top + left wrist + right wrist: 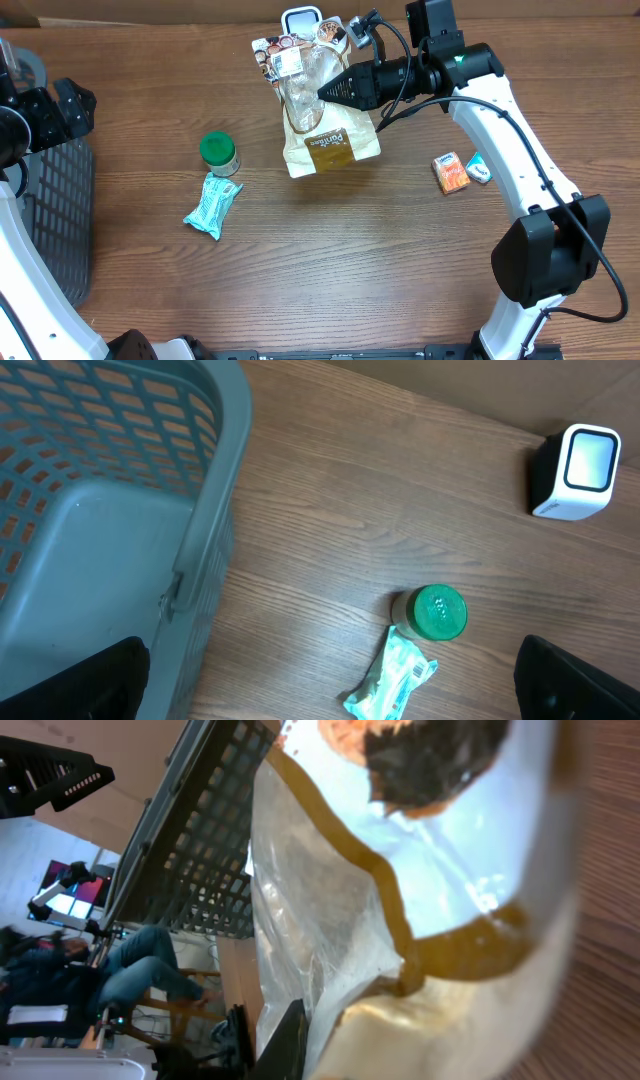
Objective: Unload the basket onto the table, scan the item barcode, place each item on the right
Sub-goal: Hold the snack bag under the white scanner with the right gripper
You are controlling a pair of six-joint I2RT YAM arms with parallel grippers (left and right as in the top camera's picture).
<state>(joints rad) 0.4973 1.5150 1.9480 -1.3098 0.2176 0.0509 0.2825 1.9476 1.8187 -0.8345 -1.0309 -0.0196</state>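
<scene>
The snack bag (330, 940) hangs pinched in the clenched right hand (323, 92), near the scanner (300, 20).

Operator: Where is the basket (50, 210)?

Technician: At the left edge of the overhead frame, on the tabletop (330, 280).

Operator: And the centre?

Technician: The jar (219, 153) stands left of centre, with the packet (213, 205) just below it in the frame. The scanner (300, 20) is at top centre. The pouch (330, 140) is directly below it, its upper end overlapping the scanner.

Operator: The right side?

Technician: The larger carton (451, 172) and the smaller carton (479, 168) lie side by side, right of the pouch and apart from it.
</scene>
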